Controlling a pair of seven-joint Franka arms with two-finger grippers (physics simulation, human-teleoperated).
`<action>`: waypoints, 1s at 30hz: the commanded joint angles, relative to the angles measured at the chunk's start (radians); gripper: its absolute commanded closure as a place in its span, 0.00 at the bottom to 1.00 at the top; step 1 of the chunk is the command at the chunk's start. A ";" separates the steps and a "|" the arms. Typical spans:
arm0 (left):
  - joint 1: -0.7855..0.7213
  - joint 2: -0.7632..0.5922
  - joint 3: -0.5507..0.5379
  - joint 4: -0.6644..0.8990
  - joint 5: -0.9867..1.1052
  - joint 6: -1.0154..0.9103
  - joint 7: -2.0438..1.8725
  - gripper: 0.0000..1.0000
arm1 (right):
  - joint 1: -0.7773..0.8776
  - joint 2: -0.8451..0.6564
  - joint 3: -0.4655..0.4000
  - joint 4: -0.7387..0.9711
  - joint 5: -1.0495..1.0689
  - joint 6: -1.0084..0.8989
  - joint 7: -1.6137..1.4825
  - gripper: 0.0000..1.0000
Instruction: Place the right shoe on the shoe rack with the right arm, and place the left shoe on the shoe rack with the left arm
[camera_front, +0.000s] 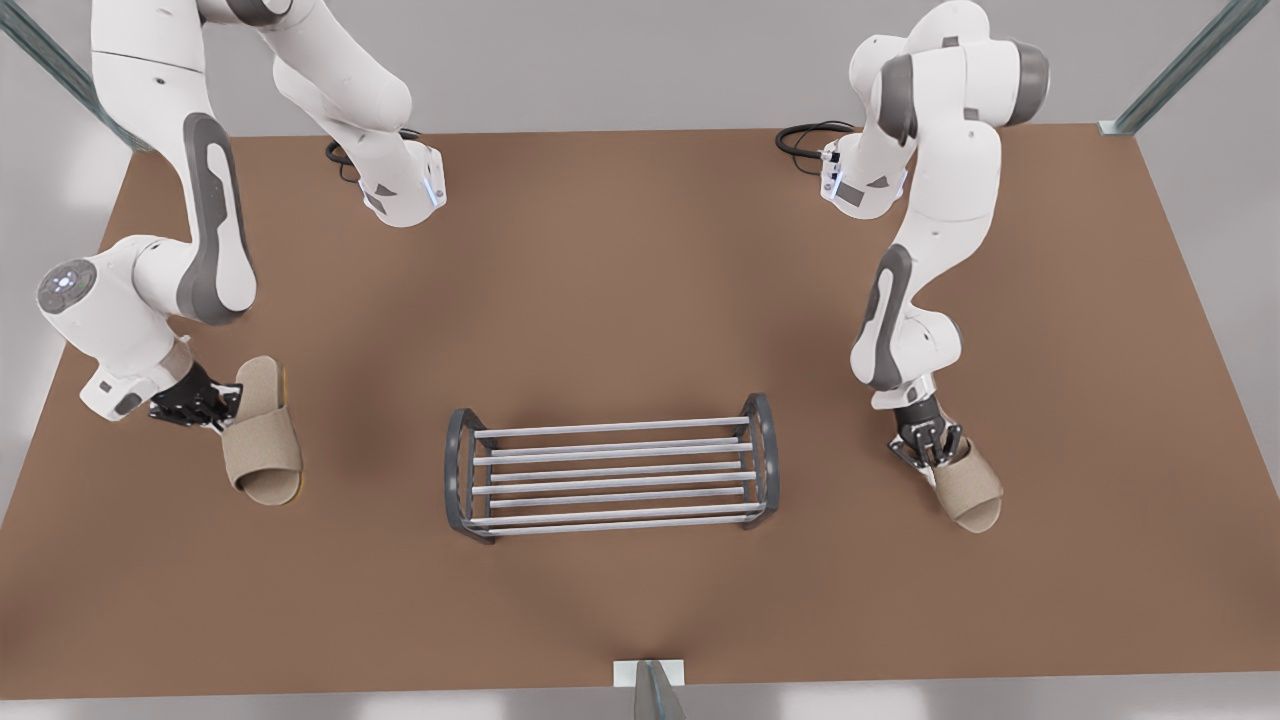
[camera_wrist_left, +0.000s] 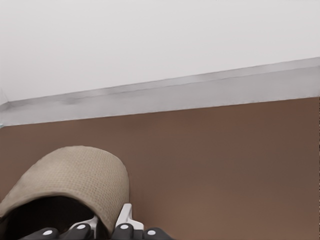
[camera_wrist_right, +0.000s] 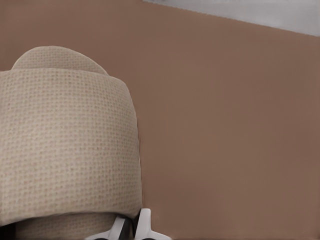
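Note:
The shoe rack (camera_front: 610, 427) stands at the table's middle, with nothing on its silver bars. At the front view's left, my right gripper (camera_front: 222, 405) (camera_wrist_right: 131, 227) is shut on the side edge of the right shoe (camera_front: 262, 450) (camera_wrist_right: 65, 145). It is a beige open-toe slipper, gripped just behind the strap, toe toward the near table edge. At the front view's right, my left gripper (camera_front: 935, 452) (camera_wrist_left: 107, 225) is shut on the side edge of the left shoe (camera_front: 970, 495) (camera_wrist_left: 75, 175). This matching slipper tilts, toe pointing down and outward.
The brown table (camera_front: 620, 270) spreads wide around the rack, with open room between the rack and each slipper. Black cables (camera_front: 805, 135) lie by the arm bases at the back. A metal post (camera_front: 650, 690) stands at the near edge.

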 joint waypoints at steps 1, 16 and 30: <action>-0.002 -0.012 -0.001 0.000 0.007 0.003 -0.875 0.79 | 0.013 -0.021 0.043 0.086 0.031 -0.357 0.159 0.79; -0.601 -0.597 -0.010 0.083 -0.213 0.272 -0.747 0.79 | 0.490 0.229 0.160 0.654 -0.029 -0.568 1.332 0.79; -0.572 -0.218 -0.024 0.321 -0.362 0.235 -0.746 0.79 | 0.614 0.441 0.157 0.769 -0.193 -0.476 1.620 0.79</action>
